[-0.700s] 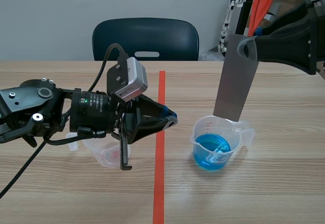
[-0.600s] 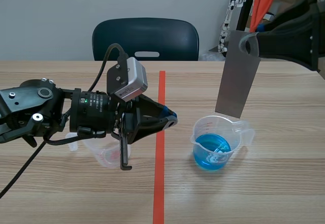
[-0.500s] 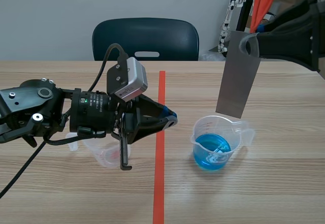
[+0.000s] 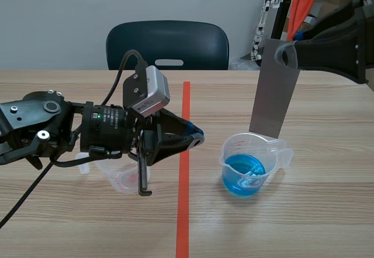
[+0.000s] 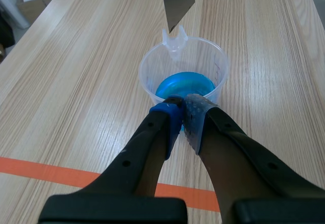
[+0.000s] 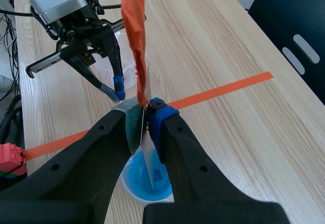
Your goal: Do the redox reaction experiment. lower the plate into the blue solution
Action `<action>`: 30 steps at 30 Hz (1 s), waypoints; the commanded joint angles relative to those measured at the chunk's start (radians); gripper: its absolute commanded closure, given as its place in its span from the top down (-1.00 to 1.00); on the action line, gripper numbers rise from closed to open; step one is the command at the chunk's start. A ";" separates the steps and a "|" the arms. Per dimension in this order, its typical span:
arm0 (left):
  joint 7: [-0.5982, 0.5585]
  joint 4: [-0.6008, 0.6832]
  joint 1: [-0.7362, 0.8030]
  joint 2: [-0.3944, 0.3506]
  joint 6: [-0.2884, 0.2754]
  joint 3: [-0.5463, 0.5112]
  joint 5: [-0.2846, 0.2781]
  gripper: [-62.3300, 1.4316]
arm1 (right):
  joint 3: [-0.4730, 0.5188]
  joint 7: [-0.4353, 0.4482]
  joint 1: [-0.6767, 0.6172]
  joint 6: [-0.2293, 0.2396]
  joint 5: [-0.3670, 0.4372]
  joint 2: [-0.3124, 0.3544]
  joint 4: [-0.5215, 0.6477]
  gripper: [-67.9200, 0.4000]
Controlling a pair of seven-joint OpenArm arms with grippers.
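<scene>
Right gripper (image 6: 145, 111) stays clamped on the upper end of the grey plate (image 4: 273, 91). Plate has barely shifted in the last half second — lower edge hangs just above the rim of the beaker (image 4: 274, 155), blue solution (image 4: 242, 173) untouched. Lowering is still pending. Left gripper (image 5: 182, 107) is closed, empty.

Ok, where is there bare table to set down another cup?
Bare wood: right of the tape line, nearer than the blue beaker. Crowded: over the beaker, where the plate hangs, and left of the tape, where the left arm covers a clear cup.
</scene>
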 commanded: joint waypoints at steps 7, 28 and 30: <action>-0.013 0.011 -0.011 0.005 -0.001 -0.008 -0.014 -0.83 | 0.019 0.026 0.016 0.008 0.014 0.005 0.011 -0.97; -0.075 0.013 -0.001 -0.040 0.001 -0.013 -0.014 -0.83 | 0.019 0.026 0.016 0.008 0.014 0.005 0.011 -0.97; -0.108 0.014 0.018 -0.068 0.000 -0.030 -0.014 -0.83 | 0.019 0.027 0.013 0.008 0.014 0.005 0.011 -0.97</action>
